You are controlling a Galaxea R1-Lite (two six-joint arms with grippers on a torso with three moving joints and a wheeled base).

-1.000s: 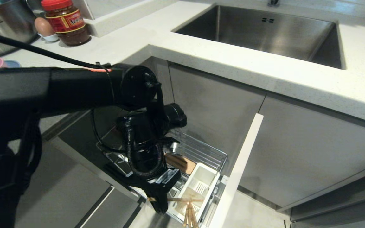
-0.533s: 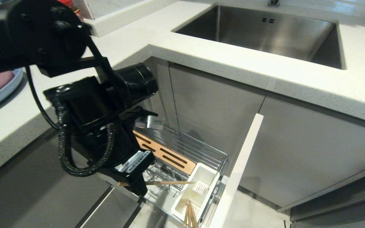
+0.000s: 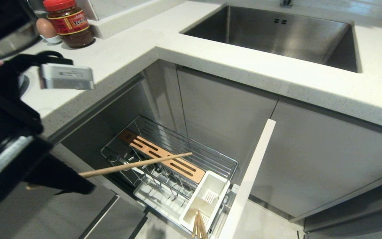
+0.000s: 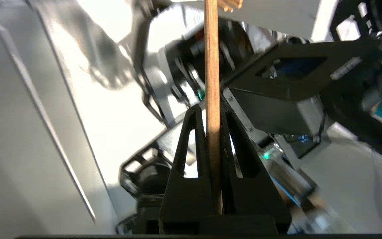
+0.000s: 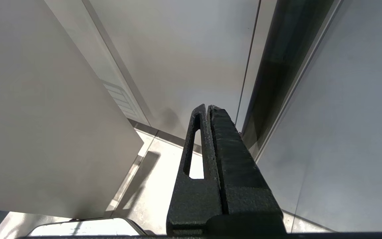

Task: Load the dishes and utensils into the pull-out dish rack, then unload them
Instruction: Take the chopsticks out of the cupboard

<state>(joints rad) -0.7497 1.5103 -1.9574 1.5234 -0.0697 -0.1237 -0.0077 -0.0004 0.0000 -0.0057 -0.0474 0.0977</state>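
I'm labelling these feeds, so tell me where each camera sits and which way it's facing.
Head view: on the head, looking down at the pull-out dish rack and sink; left arm at left.
Left wrist view: behind the left gripper, shut on a chopstick.
Right wrist view: behind the shut right gripper, facing grey cabinet panels.
Shared: head and left wrist views both show the held chopstick.

The pull-out dish rack (image 3: 171,172) is viewed from above by the head camera; a chopstick (image 4: 212,83), shared with it, is seen close-up from the left wrist; cabinet panels (image 5: 184,59) from the right.
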